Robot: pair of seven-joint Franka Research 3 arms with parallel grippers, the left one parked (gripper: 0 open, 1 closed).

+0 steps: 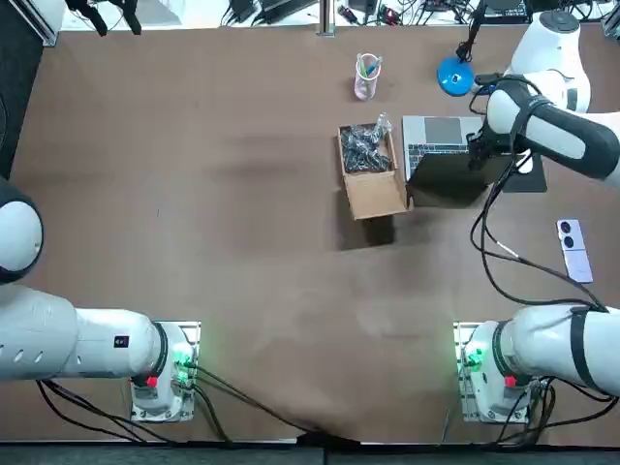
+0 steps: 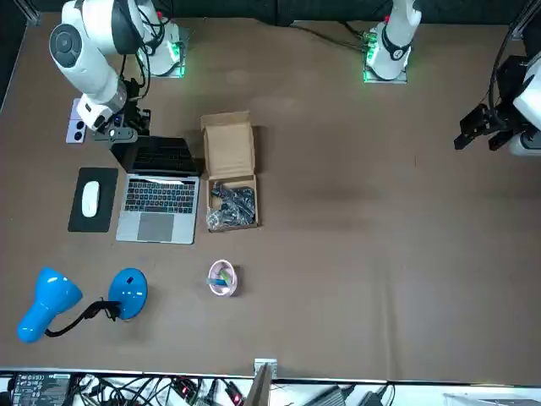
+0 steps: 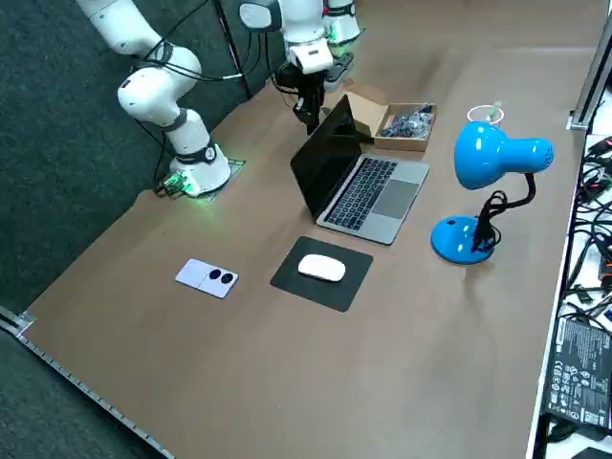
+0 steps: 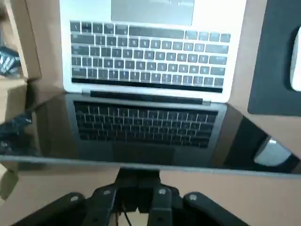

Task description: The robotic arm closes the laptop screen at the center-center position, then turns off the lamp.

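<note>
The silver laptop [image 1: 436, 136] [image 2: 161, 203] [image 3: 373, 196] stands open at the table's right of centre, with its dark screen [image 4: 141, 127] tilted back from the keyboard [image 4: 148, 56]. My right gripper [image 1: 480, 145] [image 2: 122, 133] [image 3: 311, 110] [image 4: 138, 188] sits just behind the screen's top edge, fingers shut and held together against the lid's back. The blue desk lamp [image 1: 455, 76] [image 2: 51, 304] [image 3: 497, 153] stands beyond the laptop, away from the gripper, on a round blue base [image 2: 128, 289]. Whether its bulb is lit does not show.
An open cardboard box [image 1: 368, 170] [image 2: 230, 178] of dark parts stands near the laptop's side. A white mouse [image 2: 90, 199] lies on a black pad [image 3: 320, 273] on the other side. A pink cup [image 1: 366, 77] and a phone [image 1: 573, 247] also lie on the table.
</note>
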